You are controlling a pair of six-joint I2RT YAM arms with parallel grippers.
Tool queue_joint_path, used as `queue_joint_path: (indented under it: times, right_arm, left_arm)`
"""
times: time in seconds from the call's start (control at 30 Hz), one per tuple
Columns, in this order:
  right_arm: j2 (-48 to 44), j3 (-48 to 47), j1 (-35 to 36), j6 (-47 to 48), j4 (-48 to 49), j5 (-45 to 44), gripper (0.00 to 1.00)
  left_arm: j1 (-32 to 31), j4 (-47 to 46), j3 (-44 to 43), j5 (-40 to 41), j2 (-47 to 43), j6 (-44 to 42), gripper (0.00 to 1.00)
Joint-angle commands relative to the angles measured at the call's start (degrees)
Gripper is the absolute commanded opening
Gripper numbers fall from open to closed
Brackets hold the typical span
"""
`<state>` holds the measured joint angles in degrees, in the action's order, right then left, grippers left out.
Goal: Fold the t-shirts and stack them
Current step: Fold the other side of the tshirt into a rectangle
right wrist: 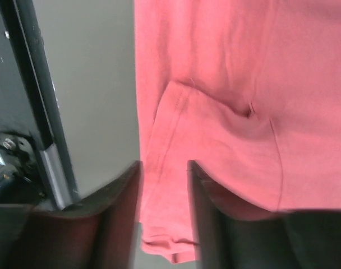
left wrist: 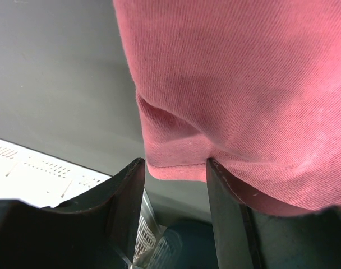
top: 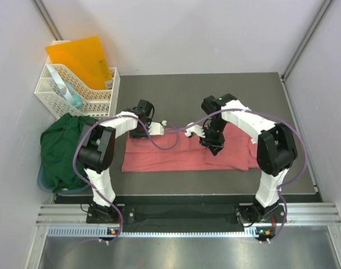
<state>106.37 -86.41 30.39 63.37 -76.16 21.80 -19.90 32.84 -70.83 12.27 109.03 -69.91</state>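
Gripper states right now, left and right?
Left gripper: open, hem of the salmon-pink t-shirt between its jaws.
Right gripper: open, above the same cloth.

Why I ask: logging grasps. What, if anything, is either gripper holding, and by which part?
Nothing looks held. The left gripper stands open at the edge of the salmon-pink t-shirt, with cloth between the jaws but not pinched; the right gripper is open above the cloth.

1. Top view: no text, brand, number or sign is legible on anything.
2. Both wrist views: the salmon-pink t-shirt (left wrist: 243, 84) fills the view as plain cloth, with nothing on it to read.
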Motion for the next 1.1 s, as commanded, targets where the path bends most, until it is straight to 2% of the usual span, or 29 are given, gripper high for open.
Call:
queue_joint_path:
  times: [0.0, 0.03, 0.07, 0.17, 0.2, 0.27, 0.37, 0.47, 0.57, 0.67, 0.7, 0.73, 0.8, 1.07]
  right_arm:
    - [-4.0, -1.5, -5.9, -3.8, 3.2, -1.2, 0.28]
    - [-2.8, -1.2, -7.1, -4.7, 4.3, -2.0, 0.21]
    - [-2.1, -1.0, -9.3, -4.9, 5.1, -3.8, 0.07]
    - [-0.2, 1.2, -12.7, -5.5, 8.6, -6.9, 0.00]
    - [0.1, 2.4, -13.6, -5.6, 11.3, -8.0, 0.00]
    - [1.2, 5.5, -16.3, -6.0, 14.6, -11.6, 0.00]
    - [4.3, 5.6, -20.1, -8.9, 20.0, -14.9, 0.01]
    - [7.2, 0.6, -23.1, -12.1, 21.0, -14.9, 0.08]
    - [8.3, -2.8, -24.2, -13.4, 21.4, -15.2, 0.08]
    - [9.7, -3.6, -24.9, -14.0, 21.0, -16.2, 0.06]
    - [9.9, -2.8, -24.9, -13.7, 21.0, -16.2, 0.06]
    - [10.1, -2.3, -25.0, -13.5, 21.1, -16.7, 0.05]
    - [10.3, -0.8, -25.0, -13.3, 21.7, -16.5, 0.05]
    - [12.4, -0.9, -25.0, -13.7, 21.9, -16.5, 0.05]
  left_arm:
    - [-0.1, -3.0, 0.0, -3.8, 1.8, -0.7, 0.53]
    - [-0.1, -3.0, 0.1, -3.8, 1.9, -0.7, 0.53]
    - [-0.1, -3.0, 0.2, -3.7, 1.8, -0.7, 0.53]
    - [-0.1, -3.0, 0.2, -3.5, 1.8, -0.8, 0.53]
    - [-0.1, -3.0, 0.2, -3.2, 1.7, -0.9, 0.51]
    - [-0.1, -3.1, -0.1, -3.0, 2.0, -0.8, 0.40]
    - [-0.1, -3.1, -0.5, -3.0, 2.6, 0.2, 0.39]
    - [-0.2, -3.7, -0.5, -2.7, 2.7, 0.7, 0.38]
    - [-0.2, -3.0, -0.7, -2.1, 2.7, 0.7, 0.39]
    - [-0.2, -1.8, -1.2, -1.7, 2.3, 0.4, 0.43]
    - [-0.2, -0.9, -1.4, -1.6, 2.2, 0.4, 0.46]
    - [-0.2, 0.0, -1.8, -1.6, 2.1, 0.3, 0.55]
    - [-0.2, 2.1, -1.5, -1.1, 1.8, 0.1, 0.58]
    - [0.5, -0.9, 4.9, 2.6, 4.1, 1.8, 0.58]
